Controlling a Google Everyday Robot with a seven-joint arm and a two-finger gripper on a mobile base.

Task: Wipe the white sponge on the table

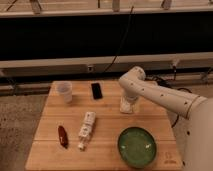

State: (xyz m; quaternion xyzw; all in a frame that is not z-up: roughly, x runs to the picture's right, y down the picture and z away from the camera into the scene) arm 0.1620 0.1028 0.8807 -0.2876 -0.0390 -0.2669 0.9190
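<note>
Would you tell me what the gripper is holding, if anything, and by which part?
Cannot be told: the gripper is above the light-brown bamboo table, just right of centre, and no hold is visible there.

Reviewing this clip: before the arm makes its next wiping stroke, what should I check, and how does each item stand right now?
1. Gripper is above the table, right of centre: ok.
2. White sponge held under the gripper: cannot tell. A pale pad shows at its tip, but whether it is held can't be made out.
3. Black flat slab lies to the left of the gripper, apart from it: ok.
4. Green plate sits nearer the front edge, apart from the gripper: ok.
5. Cup, white bottle and red object sit on the left half, away from the gripper: ok.
</note>
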